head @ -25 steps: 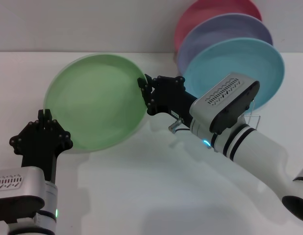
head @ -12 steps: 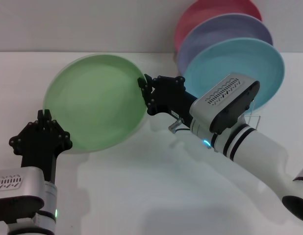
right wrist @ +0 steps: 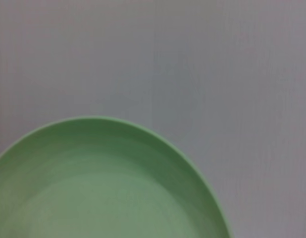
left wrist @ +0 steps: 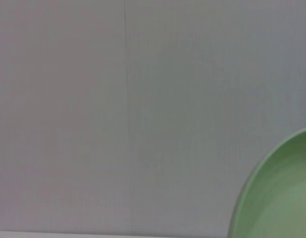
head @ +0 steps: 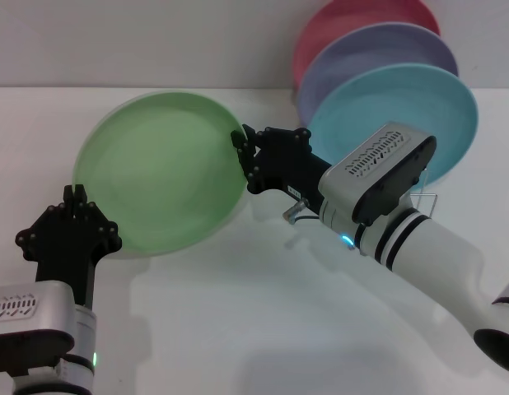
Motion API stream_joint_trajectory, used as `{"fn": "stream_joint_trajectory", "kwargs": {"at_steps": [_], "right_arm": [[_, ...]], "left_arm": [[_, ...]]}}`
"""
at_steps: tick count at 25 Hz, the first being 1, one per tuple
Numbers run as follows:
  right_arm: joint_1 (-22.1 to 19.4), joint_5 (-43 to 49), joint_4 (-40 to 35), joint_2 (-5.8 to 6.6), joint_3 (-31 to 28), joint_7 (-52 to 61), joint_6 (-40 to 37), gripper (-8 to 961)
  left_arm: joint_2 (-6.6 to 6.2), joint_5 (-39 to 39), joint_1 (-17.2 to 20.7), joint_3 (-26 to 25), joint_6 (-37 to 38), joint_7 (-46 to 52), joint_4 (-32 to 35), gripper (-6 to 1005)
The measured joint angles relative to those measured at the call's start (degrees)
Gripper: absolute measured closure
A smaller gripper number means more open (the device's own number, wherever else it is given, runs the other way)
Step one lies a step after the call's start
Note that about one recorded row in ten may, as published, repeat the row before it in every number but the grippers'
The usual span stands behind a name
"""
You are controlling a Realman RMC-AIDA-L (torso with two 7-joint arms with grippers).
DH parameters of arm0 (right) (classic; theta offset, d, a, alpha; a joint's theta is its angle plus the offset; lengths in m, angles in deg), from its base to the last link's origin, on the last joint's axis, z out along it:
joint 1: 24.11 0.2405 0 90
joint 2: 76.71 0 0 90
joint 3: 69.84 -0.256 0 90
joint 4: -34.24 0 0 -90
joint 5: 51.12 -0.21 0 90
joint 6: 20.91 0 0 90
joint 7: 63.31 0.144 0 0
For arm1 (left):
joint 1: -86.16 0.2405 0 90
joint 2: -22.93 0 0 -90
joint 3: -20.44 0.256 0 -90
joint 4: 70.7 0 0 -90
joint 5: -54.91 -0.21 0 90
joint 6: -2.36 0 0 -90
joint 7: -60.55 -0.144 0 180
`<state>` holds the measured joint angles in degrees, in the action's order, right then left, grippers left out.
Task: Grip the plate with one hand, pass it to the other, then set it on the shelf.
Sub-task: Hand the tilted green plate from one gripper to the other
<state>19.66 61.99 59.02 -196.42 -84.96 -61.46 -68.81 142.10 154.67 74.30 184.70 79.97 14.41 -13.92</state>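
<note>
Your right gripper [head: 241, 158] clamps the plate's [head: 160, 173] right rim, plate tilted, your left gripper [head: 73, 197] at its near-left edge, gripping it too.

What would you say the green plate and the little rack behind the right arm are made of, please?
The green plate looks like matte plastic: even colour, soft sheen, no glaze glints. The rack appears to be thin bare metal wire, silvery, mostly hidden behind the right arm.

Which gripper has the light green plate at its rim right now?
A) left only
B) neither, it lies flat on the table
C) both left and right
C: the right gripper grips the round, light green plastic plate at its rim, while the left gripper also grips it, at its left rim.
</note>
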Motion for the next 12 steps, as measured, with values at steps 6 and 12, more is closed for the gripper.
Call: {"fn": "stream_joint_trajectory", "kwargs": {"at_steps": [6, 12], "right_arm": [[0.1, 0.0, 0.0, 0.00, 0.0, 0.0, 0.0, 868], [0.2, 0.0, 0.0, 0.00, 0.0, 0.0, 0.0, 868]], "left_arm": [[0.00, 0.0, 0.0, 0.0, 0.0, 0.0, 0.0, 901], [0.00, 0.0, 0.0, 0.0, -0.2, 0.0, 0.0, 901]]}}
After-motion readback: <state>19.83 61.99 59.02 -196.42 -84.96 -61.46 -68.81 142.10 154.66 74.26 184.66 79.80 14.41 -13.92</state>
